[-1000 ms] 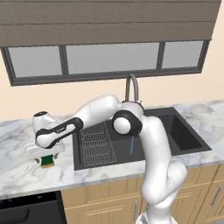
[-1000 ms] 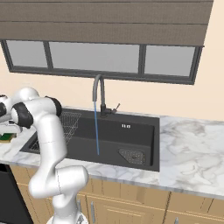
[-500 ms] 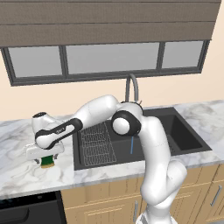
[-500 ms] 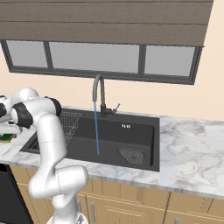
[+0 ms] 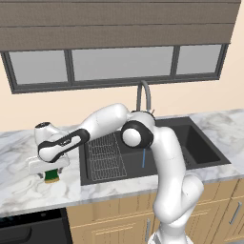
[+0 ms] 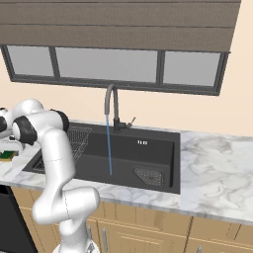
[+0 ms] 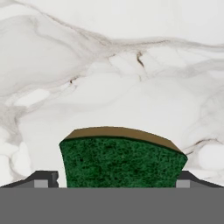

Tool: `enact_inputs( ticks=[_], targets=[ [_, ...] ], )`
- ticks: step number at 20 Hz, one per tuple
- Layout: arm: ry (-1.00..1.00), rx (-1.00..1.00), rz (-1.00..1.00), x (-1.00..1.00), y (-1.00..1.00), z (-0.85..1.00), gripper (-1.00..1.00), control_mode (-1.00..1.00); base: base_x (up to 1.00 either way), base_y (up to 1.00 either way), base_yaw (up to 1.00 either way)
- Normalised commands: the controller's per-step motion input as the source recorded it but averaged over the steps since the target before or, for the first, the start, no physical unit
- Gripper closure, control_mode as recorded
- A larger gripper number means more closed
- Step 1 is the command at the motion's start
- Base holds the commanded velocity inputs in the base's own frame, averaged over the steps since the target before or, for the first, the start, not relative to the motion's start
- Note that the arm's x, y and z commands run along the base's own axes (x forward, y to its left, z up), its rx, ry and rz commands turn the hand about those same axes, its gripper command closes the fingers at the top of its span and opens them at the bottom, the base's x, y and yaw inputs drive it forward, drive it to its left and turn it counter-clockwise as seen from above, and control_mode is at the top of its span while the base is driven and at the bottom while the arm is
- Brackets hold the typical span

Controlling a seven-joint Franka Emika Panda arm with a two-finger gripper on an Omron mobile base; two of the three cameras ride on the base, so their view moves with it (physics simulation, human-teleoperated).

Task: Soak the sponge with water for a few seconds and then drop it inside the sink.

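The sponge, dark green on top over a yellow base, lies on the marble counter left of the sink. My gripper hangs straight down over it, open, one fingertip on each side of the sponge. The right tip is against the sponge's edge and a thin gap shows at the left tip. The sponge rests on the counter. A thin blue stream of water falls from the dark curved faucet into the black basin.
A wire grid rack fills the sink's left part, between the sponge and the stream. A drain strainer sits at the basin's right. The marble counter runs along both sides, with windows behind.
The fingers have drawn in a little toward the sponge's sides. The arm and the sponge stay where they were, and the water keeps running.
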Motion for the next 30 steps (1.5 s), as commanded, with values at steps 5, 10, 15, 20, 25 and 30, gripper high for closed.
enact_inputs(
  ticks=[5,10,15,20,25,30],
  targets=[
    [0.0,0.0,0.0,0.0,0.0,0.0,1.0,-1.0,0.0,0.0,0.0],
    [0.0,0.0,0.0,0.0,0.0,0.0,1.0,-1.0,0.0,0.0,0.0],
    [0.0,0.0,0.0,0.0,0.0,0.0,1.0,-1.0,0.0,0.0,0.0],
    [-0.02,0.01,0.0,-0.2,-0.14,0.21,1.0,-1.0,0.0,0.0,0.0],
    [-0.12,0.03,0.0,-0.35,-0.22,0.65,1.0,-1.0,0.0,0.0,0.0],
    [-0.16,0.04,0.0,-0.36,-0.18,0.74,1.0,-1.0,0.0,0.0,0.0]
  ],
)
